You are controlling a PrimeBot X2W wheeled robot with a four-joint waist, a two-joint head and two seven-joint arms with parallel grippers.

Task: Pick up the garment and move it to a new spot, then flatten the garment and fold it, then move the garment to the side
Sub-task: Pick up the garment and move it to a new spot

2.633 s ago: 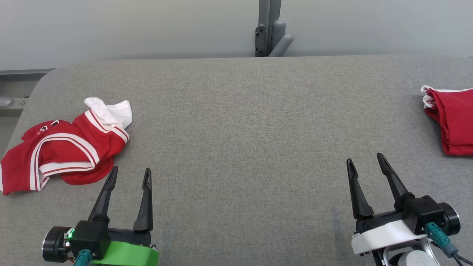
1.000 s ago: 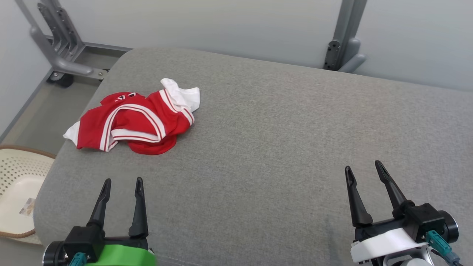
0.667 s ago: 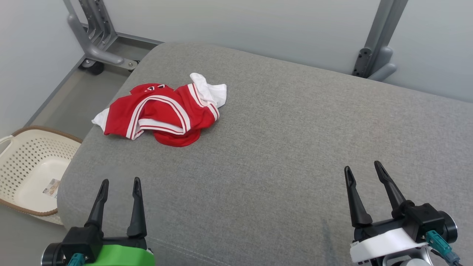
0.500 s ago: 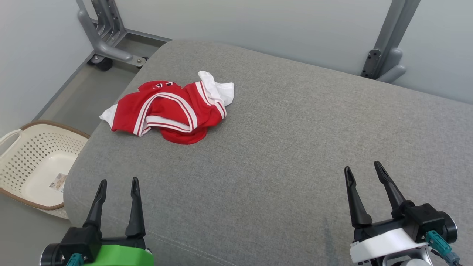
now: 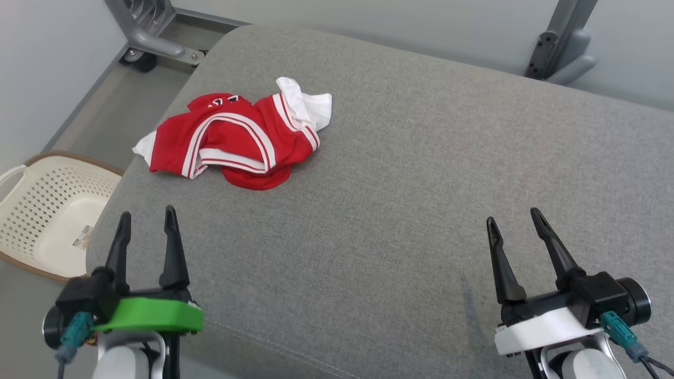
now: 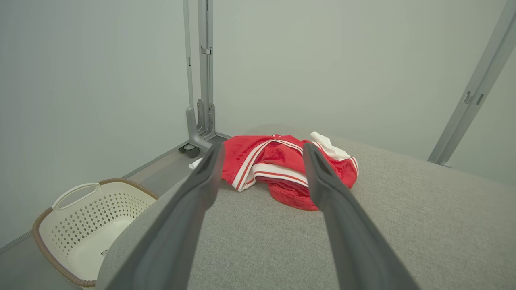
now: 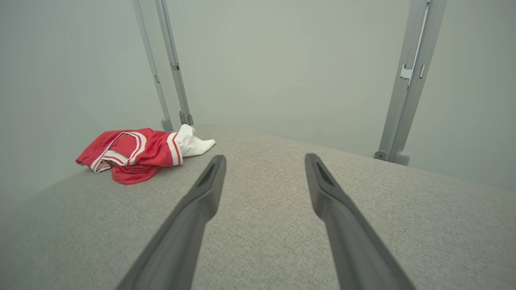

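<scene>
Step in hand: the first one, the pick-up. Nothing is grasped yet.

The garment lies in a crumpled heap near the far-left corner of the counter, its pale tail reaching the left edge. It has not been moved, flattened or folded.

The left end effector hangs over the near-left corner, released, jaws spread wide and empty. Its fingers point at the heap, and in the left wrist view the red cloth sits framed between them, some way ahead. The right end effector is equally released and empty, near the front edge toward the right side and well apart from the garment.

Next move, as judged: the left arm reaches forward and down, then pinches a raised fold. The upper ridge with the white banding looks like the easiest purchase. The right arm is likely needed later for spreading.

Materials and shapes:
- Garment: red, thin and slightly glossy, like sports jersey fabric. It has white double-stripe trim along curved hems and a plain white panel bunched at the far end. It is soft, limp and layered over itself, so it will probably drape and trail when lifted.
- Counter: grey woven upholstery, matte, padded, with rounded corners and a seam along the front. It may drag on the cloth.
- Basket: cream perforated plastic with a brown rim, on the floor beside the left edge.
</scene>
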